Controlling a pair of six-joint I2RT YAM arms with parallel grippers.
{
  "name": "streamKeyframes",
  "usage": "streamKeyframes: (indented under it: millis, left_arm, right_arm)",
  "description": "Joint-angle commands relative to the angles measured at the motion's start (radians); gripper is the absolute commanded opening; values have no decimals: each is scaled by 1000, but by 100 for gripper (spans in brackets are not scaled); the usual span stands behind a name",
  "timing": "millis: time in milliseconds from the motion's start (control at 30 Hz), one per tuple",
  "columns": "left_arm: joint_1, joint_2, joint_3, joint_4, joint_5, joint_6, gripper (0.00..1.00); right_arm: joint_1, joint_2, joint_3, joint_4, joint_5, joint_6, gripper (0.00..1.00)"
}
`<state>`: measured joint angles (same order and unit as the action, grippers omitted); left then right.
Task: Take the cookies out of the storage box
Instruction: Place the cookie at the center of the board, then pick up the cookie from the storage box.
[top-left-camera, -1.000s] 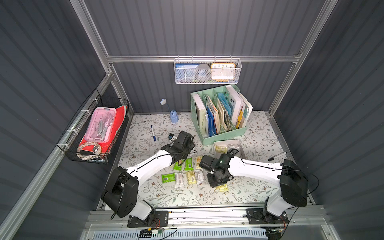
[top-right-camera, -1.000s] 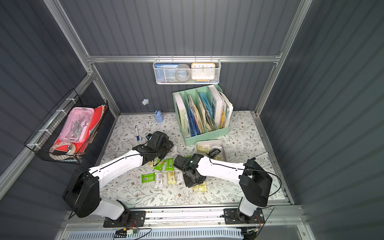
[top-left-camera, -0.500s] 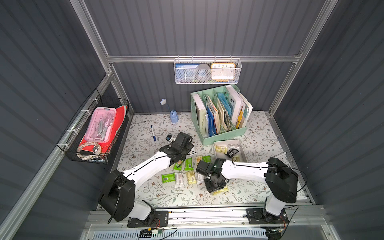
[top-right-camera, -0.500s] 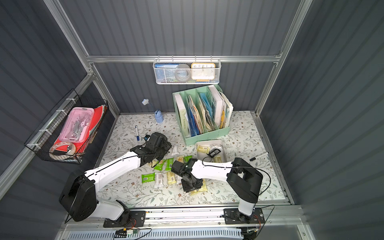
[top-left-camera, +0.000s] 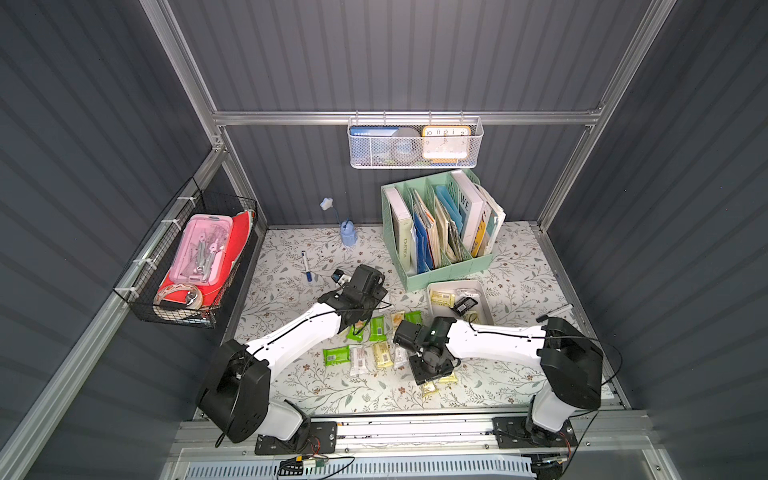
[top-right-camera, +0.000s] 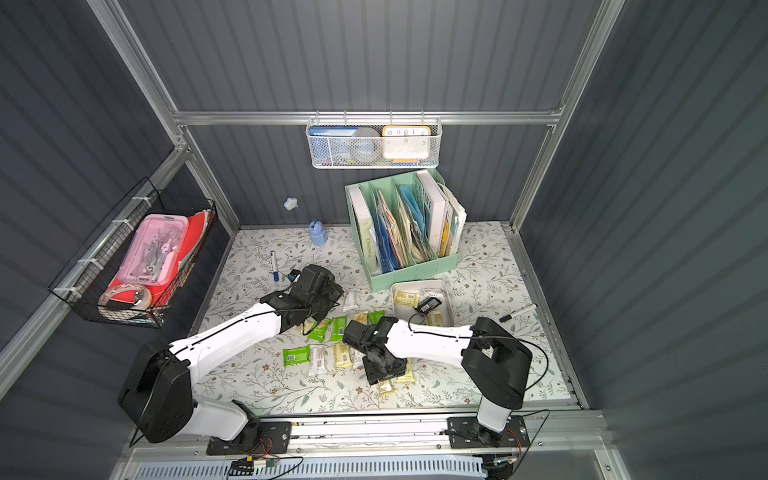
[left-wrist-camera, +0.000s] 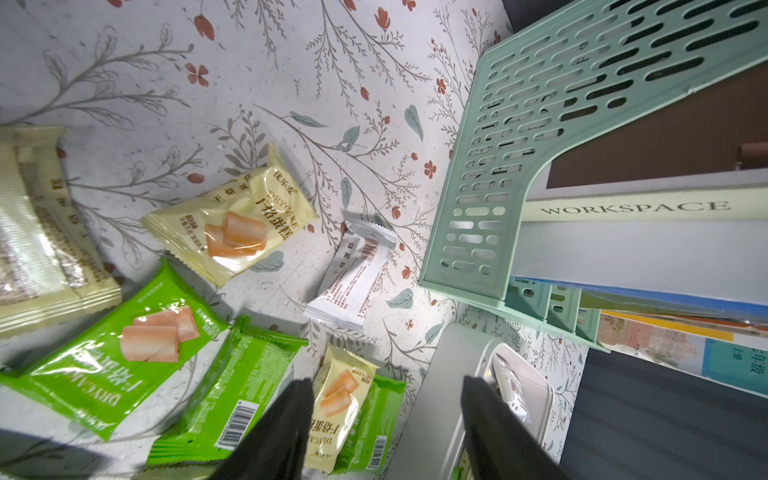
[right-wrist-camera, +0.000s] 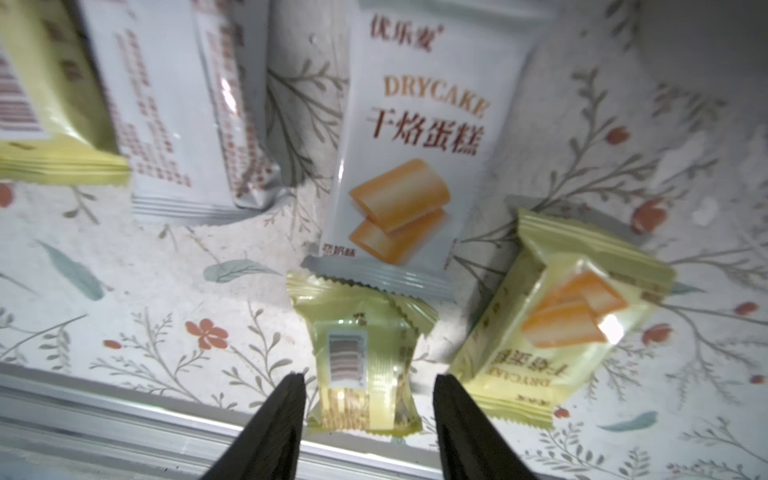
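Near table (top-left-camera: 365, 395) front | right gripper (right-wrist-camera: 370, 378): jaws apart astride a yellow cookie (right-wrist-camera: 361, 332) (lying flat) | left gripper (left-wrist-camera: 387, 380): jaws apart

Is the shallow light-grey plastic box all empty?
No, a pale yellow snack packet and a black packet lie inside the shallow light-grey plastic box.

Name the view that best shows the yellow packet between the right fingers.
The right wrist view: the yellow packet lies close up, barcode up, between the right fingers. Both top views show it tiny, its barcode unreadable. The left wrist view misses it.
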<state>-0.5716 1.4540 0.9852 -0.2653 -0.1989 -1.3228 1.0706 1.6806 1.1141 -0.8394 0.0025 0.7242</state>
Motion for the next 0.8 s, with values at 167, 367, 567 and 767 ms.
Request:
streamKeyframes:
  millis: [167, 367, 567, 767]
  left_arm:
    - [-11, 19, 65, -50, -3, 131, 62]
    - [-37, 41, 118, -90, -18, 214, 61]
    - [-127, 134, 268, -138, -53, 397, 61]
    - [-217, 281, 449, -159, -34, 614, 62]
  right_arm:
    - [-91, -188, 63, -84, 145, 4, 54]
    - [-263, -307, 28, -93, 158, 3, 53]
    - [-419, -393, 13, -145, 202, 23, 53]
    - [-572, -503, -30, -167, 181, 8, 53]
